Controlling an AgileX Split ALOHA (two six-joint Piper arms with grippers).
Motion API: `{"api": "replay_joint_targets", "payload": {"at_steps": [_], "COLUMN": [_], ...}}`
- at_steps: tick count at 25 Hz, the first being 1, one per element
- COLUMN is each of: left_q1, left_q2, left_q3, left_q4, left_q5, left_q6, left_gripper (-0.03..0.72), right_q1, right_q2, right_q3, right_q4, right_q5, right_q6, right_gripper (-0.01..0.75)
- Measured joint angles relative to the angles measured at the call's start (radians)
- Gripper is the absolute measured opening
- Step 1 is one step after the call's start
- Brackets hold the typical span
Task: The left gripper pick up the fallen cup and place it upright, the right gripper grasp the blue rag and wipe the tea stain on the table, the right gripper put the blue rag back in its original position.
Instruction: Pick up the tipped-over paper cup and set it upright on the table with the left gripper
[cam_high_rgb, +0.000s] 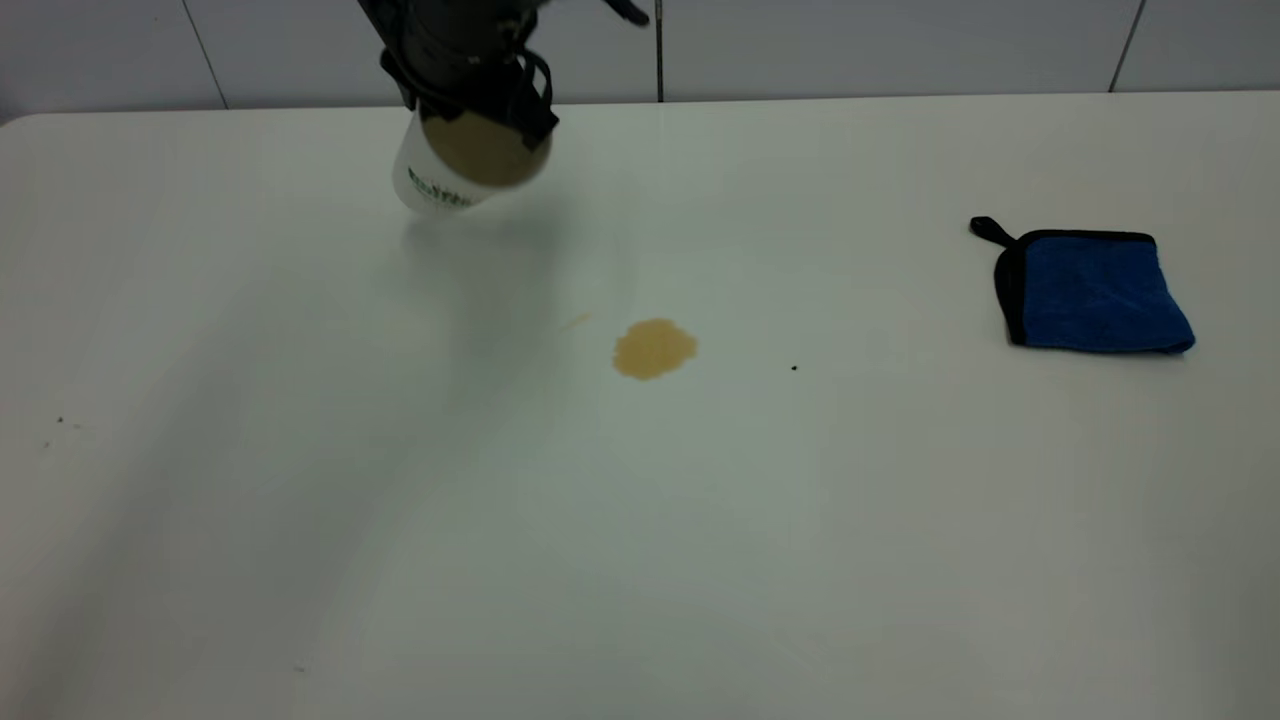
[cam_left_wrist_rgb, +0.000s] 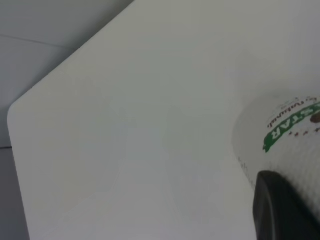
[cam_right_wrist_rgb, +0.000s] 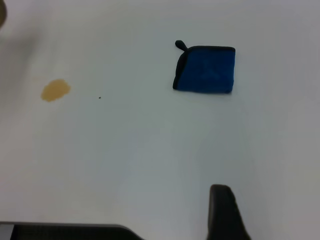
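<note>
My left gripper (cam_high_rgb: 470, 95) is shut on the white paper cup (cam_high_rgb: 440, 178) at the back left of the table (cam_high_rgb: 700, 560). It holds the cup tilted just above the surface, mouth towards the camera. In the left wrist view one black finger (cam_left_wrist_rgb: 280, 212) presses the cup's wall (cam_left_wrist_rgb: 285, 145) by the green logo. The tan tea stain (cam_high_rgb: 654, 349) lies mid-table, right of the cup, with a faint smear beside it. The blue rag (cam_high_rgb: 1090, 292) lies flat at the right. My right gripper (cam_right_wrist_rgb: 222, 215) hangs above the table, well away from the rag (cam_right_wrist_rgb: 206, 69) and the stain (cam_right_wrist_rgb: 55, 90).
A tiny dark speck (cam_high_rgb: 794, 368) lies right of the stain. A few small specks sit near the left edge (cam_high_rgb: 60, 422). A tiled wall runs behind the table's back edge. The left wrist view shows the table's rounded corner (cam_left_wrist_rgb: 15, 112).
</note>
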Motion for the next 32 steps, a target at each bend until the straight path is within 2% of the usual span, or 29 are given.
{"api": "replay_joint_targets", "payload": {"at_steps": [2, 6, 11, 13, 15, 20, 32], "left_q1": [0.044, 0.144, 0.264, 0.293, 0.308, 0.312, 0.312], "left_q2": [-0.052, -0.098, -0.081, -0.078, -0.074, -0.049, 0.008], "left_q3": [0.0, 0.0, 0.0, 0.0, 0.0, 0.0, 0.0], "left_q4": [-0.121, -0.472, -0.953, -1.053, -1.09, -1.059, -1.056], "left_q5": [-0.022, -0.045, 0.001, 0.005, 0.007, 0.03, 0.002], "left_q6": [0.071, 0.301, 0.638, 0.717, 0.755, 0.767, 0.767], "left_gripper": [0.004, 0.004, 0.004, 0.004, 0.004, 0.004, 0.014], "right_q1": [0.0, 0.0, 0.0, 0.0, 0.0, 0.0, 0.0], "right_q2": [0.0, 0.0, 0.0, 0.0, 0.0, 0.0, 0.0], "right_q3": [0.0, 0.0, 0.0, 0.0, 0.0, 0.0, 0.0], "right_q4": [0.0, 0.0, 0.0, 0.0, 0.0, 0.0, -0.001], "right_q5": [0.0, 0.0, 0.0, 0.0, 0.0, 0.0, 0.0], "right_q6": [0.0, 0.0, 0.0, 0.0, 0.0, 0.0, 0.0], "right_gripper": [0.495, 0.495, 0.495, 0.495, 0.495, 0.495, 0.495]}}
